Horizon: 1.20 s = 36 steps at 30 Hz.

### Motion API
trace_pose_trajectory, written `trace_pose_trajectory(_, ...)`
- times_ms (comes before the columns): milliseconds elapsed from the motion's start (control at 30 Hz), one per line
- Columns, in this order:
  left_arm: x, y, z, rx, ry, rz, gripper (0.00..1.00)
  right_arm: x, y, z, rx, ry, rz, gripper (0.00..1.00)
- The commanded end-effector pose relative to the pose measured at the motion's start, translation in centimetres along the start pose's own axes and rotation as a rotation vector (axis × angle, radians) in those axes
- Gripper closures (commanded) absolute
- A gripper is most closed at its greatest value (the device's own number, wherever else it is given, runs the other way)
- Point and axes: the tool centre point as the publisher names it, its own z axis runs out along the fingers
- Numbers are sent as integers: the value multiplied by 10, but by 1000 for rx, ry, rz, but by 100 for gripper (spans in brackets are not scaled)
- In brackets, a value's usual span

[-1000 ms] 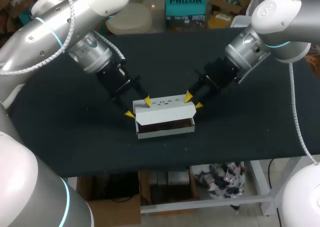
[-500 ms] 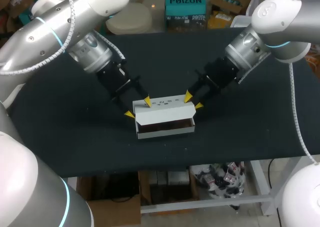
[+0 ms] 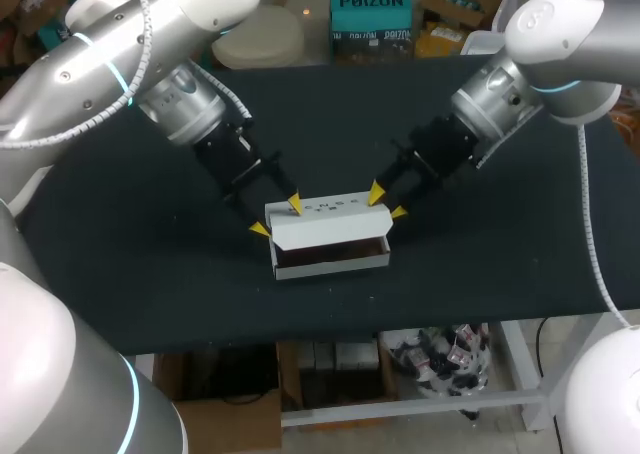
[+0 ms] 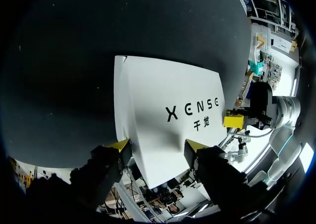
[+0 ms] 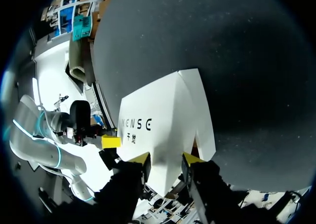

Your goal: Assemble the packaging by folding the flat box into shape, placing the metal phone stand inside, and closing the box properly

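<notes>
White box (image 3: 330,256) sits roughly mid-counter (image 3: 150,274), a bit closer to the near edge than the far one, long side facing the robot. It's folded into shape, but the lid (image 3: 325,214) isn't down yet. It slopes over the top and leaves a dark slot open along the front. Can't tell from any view whether the stand is in there, it's just dark inside.

Left end effector (image 3: 277,216) is on the box's left end, one yellow tip on top of the lid, a bit in from the end, and one by the front corner. Cardboard fills the gap, so it looks clamped on the box. Right end effector (image 3: 388,202) does the same at the right end with a narrower spread. Its wrist view shows white card running right down between the tips, so that reads as gripping too.

So the step looks like closing. How to do it well, imo:
- Both arms should bring the lid down and forward together, evenly, or the thin card will probably skew and one corner will pop up.
- Whatever tuck flap the lid has needs to go inside the front wall, not ride over it.
- Light squeeze only, since those walls should buckle easily.
- The box looks light, so it'll likely slide on the counter unless one side pins it.
</notes>
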Motion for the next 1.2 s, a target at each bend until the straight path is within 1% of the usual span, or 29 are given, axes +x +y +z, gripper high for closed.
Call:
trace_pose_trajectory(33, 5, -6, 1, -16, -2, -2, 31, 4, 5, 0, 31, 2, 4, 58)
trace_pose_trajectory(433, 6, -6, -1, -43, -3, -15, 31, 5, 7, -1, 66, 11, 24, 56)
trace_pose_trajectory(833, 7, -7, -5, -77, -2, -33, 35, 9, 8, -3, 93, 9, 27, 57)
trace_pose_trajectory(1200, 7, -8, -7, -97, 2, -39, 35, 9, 8, -4, 109, 14, 36, 57)
